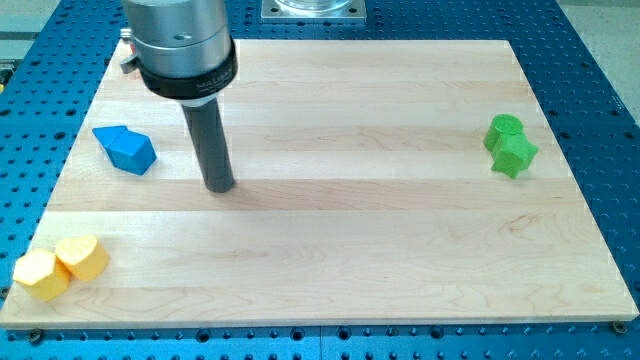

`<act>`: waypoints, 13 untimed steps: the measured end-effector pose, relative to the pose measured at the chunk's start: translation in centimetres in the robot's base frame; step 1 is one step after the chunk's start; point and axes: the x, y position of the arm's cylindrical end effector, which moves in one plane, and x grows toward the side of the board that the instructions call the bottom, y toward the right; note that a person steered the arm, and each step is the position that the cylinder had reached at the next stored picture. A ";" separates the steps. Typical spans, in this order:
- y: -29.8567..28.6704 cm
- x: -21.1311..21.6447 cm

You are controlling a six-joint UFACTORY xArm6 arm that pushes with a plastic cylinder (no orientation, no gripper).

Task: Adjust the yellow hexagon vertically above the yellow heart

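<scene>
my tip (pixel 220 186), the lower end of the straight dark rod, rests on the pale wooden board (pixel 350 230) with nothing touching it; there is no jaw to open or close, so it grasps nothing and can only shove. the two yellow plastic blocks sit well away from my tip, toward the view's bottom left, pressed together right at the board's corner. i cannot tell with certainty which is which: the one on the view's left, the yellow hexagon (pixel 41 273) as i read it, shows flat facets, and the one touching it on the view's right, the yellow heart (pixel 83 257), looks more rounded. nearer my tip, just to its view's left, lie two blue plastic blocks (pixel 126 149) touching each other, shapes unclear. far to its view's right are two green plastic blocks (pixel 510 146), one star-like, also touching.

the main risk is the edge: both yellow blocks sit so close to the board's rim that a push from the wrong side could tip one off. because they touch, a shove on the hexagon may drag the heart along and spoil the alignment. travelling to them, my tip could also clip the blue pair if it swings too far left.
</scene>
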 end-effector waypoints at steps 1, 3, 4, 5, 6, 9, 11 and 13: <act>-3.6 0.0; -8.6 0.0; -11.5 0.3; -17.3 2.6; -18.2 3.1; -18.2 15.1; -15.2 14.3; -13.8 11.5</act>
